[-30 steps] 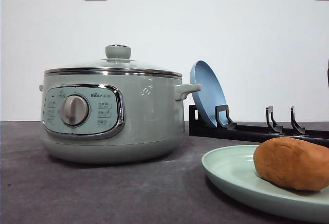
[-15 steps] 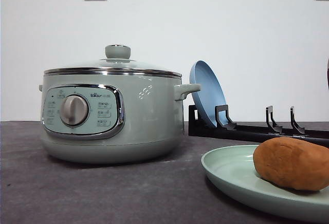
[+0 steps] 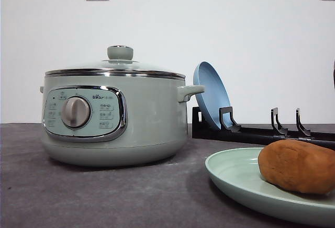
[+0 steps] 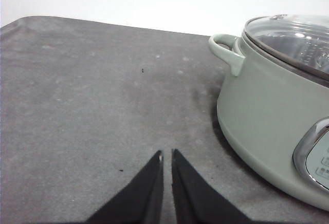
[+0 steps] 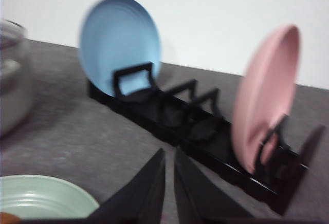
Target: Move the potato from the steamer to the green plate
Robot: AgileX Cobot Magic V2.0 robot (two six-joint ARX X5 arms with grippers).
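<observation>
The orange-brown potato point(image 3: 298, 166) lies on the pale green plate point(image 3: 235, 173) at the front right of the table. To the left stands the sage-green steamer point(image 3: 112, 113) with its glass lid on. In the left wrist view my left gripper point(image 4: 167, 154) is shut on nothing above bare grey tabletop, with the steamer point(image 4: 280, 100) off to one side. My right gripper point(image 5: 169, 153) is also shut and holds nothing; a sliver of the green plate point(image 5: 41, 198) and a trace of the potato point(image 5: 6, 217) show near it.
A black dish rack point(image 3: 261, 131) stands behind the plate and holds a blue plate point(image 3: 209, 94). The right wrist view shows the rack point(image 5: 195, 126) with the blue plate point(image 5: 119, 41) and a pink plate point(image 5: 264, 95). A white wall runs behind the table.
</observation>
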